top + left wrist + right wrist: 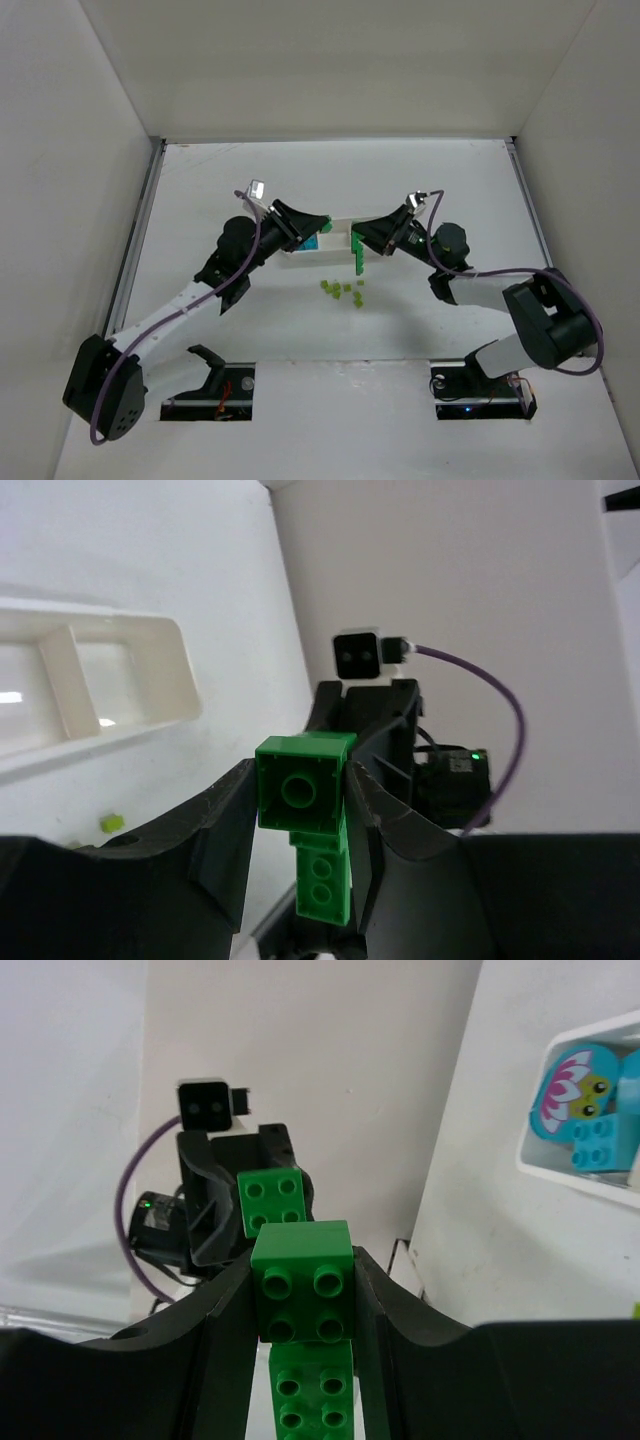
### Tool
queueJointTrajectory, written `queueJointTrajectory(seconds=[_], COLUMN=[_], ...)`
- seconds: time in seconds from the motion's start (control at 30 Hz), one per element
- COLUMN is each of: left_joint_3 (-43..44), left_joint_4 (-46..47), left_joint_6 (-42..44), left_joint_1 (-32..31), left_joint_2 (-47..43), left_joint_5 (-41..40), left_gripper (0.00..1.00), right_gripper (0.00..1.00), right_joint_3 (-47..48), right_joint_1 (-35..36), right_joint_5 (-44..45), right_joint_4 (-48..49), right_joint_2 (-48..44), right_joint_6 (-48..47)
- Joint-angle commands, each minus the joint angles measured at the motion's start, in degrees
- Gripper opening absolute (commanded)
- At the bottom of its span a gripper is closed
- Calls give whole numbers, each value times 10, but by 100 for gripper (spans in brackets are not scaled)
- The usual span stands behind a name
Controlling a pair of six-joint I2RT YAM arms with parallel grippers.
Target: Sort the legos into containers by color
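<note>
A longer green brick (300, 1295) is clamped between the fingers of the right gripper (300, 1265). Its studs are turned toward that wrist camera, and a further green length runs out past the fingers toward 6 o'clock. A short green brick (303, 788) is gripped in the same way by the left gripper (305, 775), with its hollow underside shown to its own camera.

In the top view the two grippers are faced tip to tip, close but apart, above the white tray (340, 237). The left gripper is at 9 o'clock and the right at 3 o'clock. The longer brick is hung from the right gripper toward 6 o'clock, across the tray's near edge.

A cyan-blue stack (311, 243) is seen inside the tray toward its left end, just beside the left gripper; which compartment holds it cannot be told. The yellow-green pieces (341, 290) are scattered on the table (450, 190) at 6 o'clock from the tray, apart from it.
</note>
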Motion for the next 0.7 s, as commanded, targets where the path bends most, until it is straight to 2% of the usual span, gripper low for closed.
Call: queueJointTrajectory(seconds=[0.0,0.1,0.3,0.47,0.67], left_joint_3=[67,104,138,159,177], left_joint_4=[-17,-56,-77,-72,-63], left_joint_6=[97,162,262,297,340], left_joint_1=[-22,-51,-93,-106,-114], left_joint_2=[46,92,175,229,284], left_joint_5=[-51,-112,-214,-239,-276], left_gripper=[15,15,15,16,16], right_gripper=[32,32,33,33,33], right_joint_3=[-8,-4,20,13,-2], right_joint_1=[-10,-9,0,5,6], right_joint_5=[29,67,187,214,215], right_joint_4=[-56,-171,-369,-406,-407], right_joint_2=[-45,-101,-226,-279,-291], right_joint_6=[-79,-161,-298,-319,-322])
